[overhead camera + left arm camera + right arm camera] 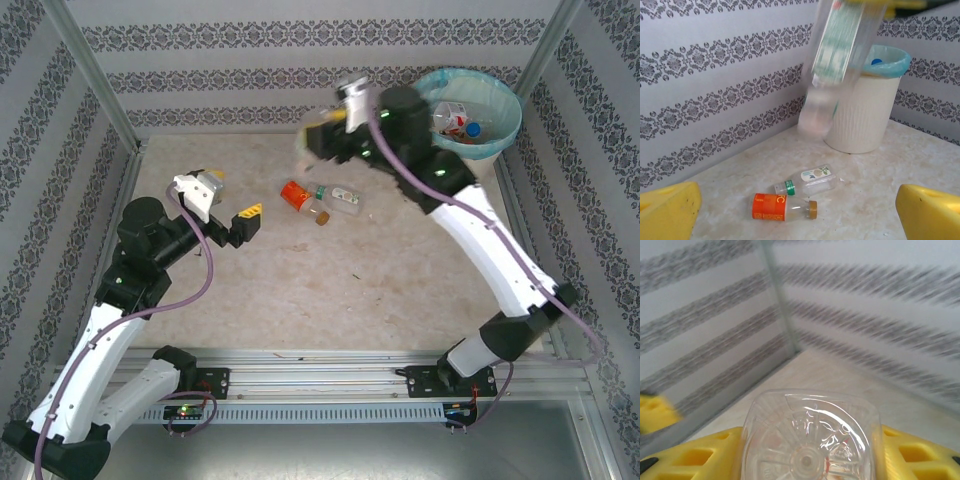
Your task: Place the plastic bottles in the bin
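- The left gripper (pixel 230 198) hung high over the near left of the table (pixel 300 290) with its jaws spread wide and nothing between them. It faced the loose bottles, so I judged it well placed to reach for one next.
- Just beyond it, mid-table, lay two bottles on their sides, close together but apart. Both had yet to be collected.
- The orange-labelled bottle (pixel 771 207) was clear above its label and had a dull gold cap. It lay nearer the left arm.
- The green-banded bottle (pixel 810 181) was clear plastic with a pale label, and it lay just behind the orange one.
- Farther back, the right gripper (pixel 338 120) was raised above the table with its yellow fingers (pixel 920 452) closed on the held bottle (pixel 810 437).
- That bottle was clear and square-shouldered, with its moulded base turned to the wrist camera and a greenish label on its body. It was gripped across the body, probably so it could be carried and dropped neck-first.
- It came out smeared in two views and sat well left of the bin, so I took the carry as unfinished.
- In the far right corner stood the bin (pixel 865 115), ribbed cream-white with a teal bag (pixel 508 128) folded over its rim. Several bottles lay inside, with a blue cap and a red cap showing.
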### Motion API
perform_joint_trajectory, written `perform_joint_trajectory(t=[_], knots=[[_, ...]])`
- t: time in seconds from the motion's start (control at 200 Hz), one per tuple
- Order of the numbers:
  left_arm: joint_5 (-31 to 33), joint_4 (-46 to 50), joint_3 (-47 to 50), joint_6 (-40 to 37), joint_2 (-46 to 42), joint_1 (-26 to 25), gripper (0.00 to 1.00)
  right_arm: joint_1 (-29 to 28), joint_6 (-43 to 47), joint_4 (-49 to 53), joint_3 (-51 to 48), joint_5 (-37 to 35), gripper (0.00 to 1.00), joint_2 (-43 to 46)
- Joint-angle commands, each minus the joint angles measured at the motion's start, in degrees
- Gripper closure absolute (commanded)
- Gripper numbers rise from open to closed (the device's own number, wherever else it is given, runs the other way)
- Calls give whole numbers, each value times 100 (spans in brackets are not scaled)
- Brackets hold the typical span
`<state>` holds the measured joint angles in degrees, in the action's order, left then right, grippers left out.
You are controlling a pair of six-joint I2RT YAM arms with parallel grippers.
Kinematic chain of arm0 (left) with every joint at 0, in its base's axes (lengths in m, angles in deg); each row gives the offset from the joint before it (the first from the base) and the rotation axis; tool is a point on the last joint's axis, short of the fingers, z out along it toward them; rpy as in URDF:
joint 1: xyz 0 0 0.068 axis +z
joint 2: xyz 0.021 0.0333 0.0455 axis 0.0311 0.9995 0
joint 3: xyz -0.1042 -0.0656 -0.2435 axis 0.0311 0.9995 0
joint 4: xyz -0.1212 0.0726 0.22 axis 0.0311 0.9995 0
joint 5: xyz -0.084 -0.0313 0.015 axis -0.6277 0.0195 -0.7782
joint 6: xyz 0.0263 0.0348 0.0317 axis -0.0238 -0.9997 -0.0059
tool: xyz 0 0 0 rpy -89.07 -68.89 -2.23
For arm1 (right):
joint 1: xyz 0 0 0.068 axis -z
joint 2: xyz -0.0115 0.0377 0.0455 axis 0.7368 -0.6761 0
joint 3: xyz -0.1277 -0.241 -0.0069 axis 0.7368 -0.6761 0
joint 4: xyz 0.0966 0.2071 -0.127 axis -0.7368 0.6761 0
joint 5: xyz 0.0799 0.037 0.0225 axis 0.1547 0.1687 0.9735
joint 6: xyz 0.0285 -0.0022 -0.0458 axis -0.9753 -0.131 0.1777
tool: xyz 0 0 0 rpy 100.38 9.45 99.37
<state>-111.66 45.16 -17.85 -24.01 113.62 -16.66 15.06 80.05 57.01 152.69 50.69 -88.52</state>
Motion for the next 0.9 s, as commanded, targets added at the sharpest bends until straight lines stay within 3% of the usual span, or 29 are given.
perform_joint_trajectory(t=[0.0,0.17,0.355,0.515,0.899], knots=[[89,-134,-74,53,-59,-60,0,597,1073,9,380,-1261,61,447],[119,-70,-33,68,-184,-62,0,1551,2121,-417,719,-2456,62,113],[147,36,2,86,-291,-63,0,1997,2688,-849,881,-3212,64,-449],[181,158,1,64,-330,-60,0,2281,2085,-611,813,-2771,65,-666],[138,187,44,51,-294,-69,0,2865,1060,-339,-917,-2207,64,-182]])
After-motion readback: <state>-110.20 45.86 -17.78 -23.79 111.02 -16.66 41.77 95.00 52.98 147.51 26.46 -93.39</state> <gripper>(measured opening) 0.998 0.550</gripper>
